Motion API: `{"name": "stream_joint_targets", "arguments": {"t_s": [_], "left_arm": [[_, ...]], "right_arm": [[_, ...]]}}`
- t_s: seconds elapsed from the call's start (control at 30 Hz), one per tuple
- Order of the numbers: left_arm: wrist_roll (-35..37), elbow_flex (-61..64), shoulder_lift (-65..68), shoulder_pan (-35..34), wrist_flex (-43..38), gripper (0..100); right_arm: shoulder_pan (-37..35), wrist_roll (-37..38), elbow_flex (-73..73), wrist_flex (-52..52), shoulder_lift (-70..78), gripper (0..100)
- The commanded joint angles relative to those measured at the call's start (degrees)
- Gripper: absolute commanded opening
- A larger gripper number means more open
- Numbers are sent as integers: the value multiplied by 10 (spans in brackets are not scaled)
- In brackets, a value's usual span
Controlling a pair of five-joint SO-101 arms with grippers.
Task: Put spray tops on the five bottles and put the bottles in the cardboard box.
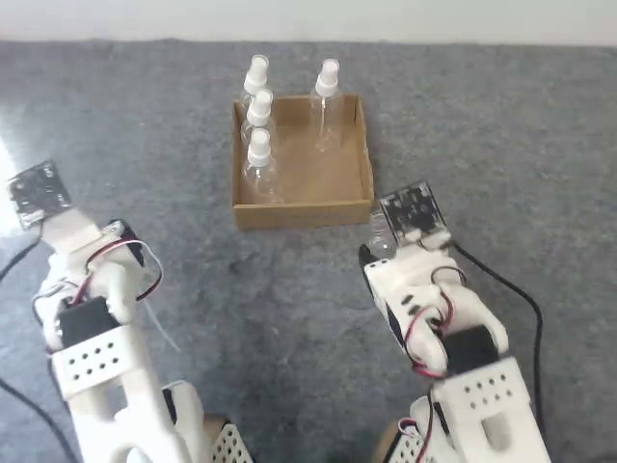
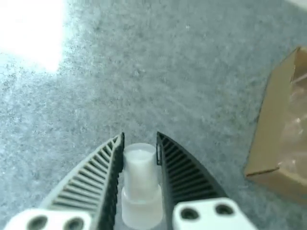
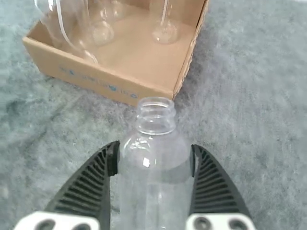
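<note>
High view, with clock directions taken from the middle of the grey mat [image 1: 501, 125]. The box [image 1: 304, 212] sits at 12 o'clock with its mouth open upward. Four capped bottles stand upright inside. Three form a row along the box's 9 o'clock wall: one at the 11 o'clock corner [image 1: 255, 77], one just nearer [image 1: 258, 111], and one toward the 7 o'clock corner [image 1: 260, 159]. The fourth [image 1: 328, 96] stands apart from them near the 1 o'clock corner.

The right arm enters from 5 o'clock. The right gripper [image 3: 153, 149] is only slightly open, and its two ribbed jaws press against the shoulders of the open bottle [image 3: 152, 165]. This bottle is clear and upright, and its threaded neck is bare. It is held just outside the box, near the box's 5 o'clock corner.

The left arm enters from 8 o'clock, well apart from the box. The left gripper [image 2: 140, 139] is closed to a narrow gap and clamps the top [image 2: 140, 177], a white spray head, between its jaws. The top's flat end points out past the jaw tips, above bare mat.
</note>
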Motion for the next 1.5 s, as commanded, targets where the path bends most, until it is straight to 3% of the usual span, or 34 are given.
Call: {"name": "stream_joint_targets", "arguments": {"t_s": [0.0,0.2,0.57,0.87,1.07,1.27,1.47], "left_arm": [[25,-15,-65,1,-4,12],[54,-57,-142,1,43,12],[98,-67,-245,4,46,12],[139,-67,-350,76,43,12],[170,-68,-407,119,40,12],[171,-65,-447,152,-7,12],[171,-65,-477,178,-40,12]], "right_arm": [[-1,-2,7,1,-66,58],[-4,-2,18,1,-90,58],[-4,-2,20,2,-95,58],[-6,-6,21,1,-95,58],[-51,-4,27,-6,-95,58],[-58,-1,74,-87,-95,58],[-73,-1,79,-93,-95,58]]}}
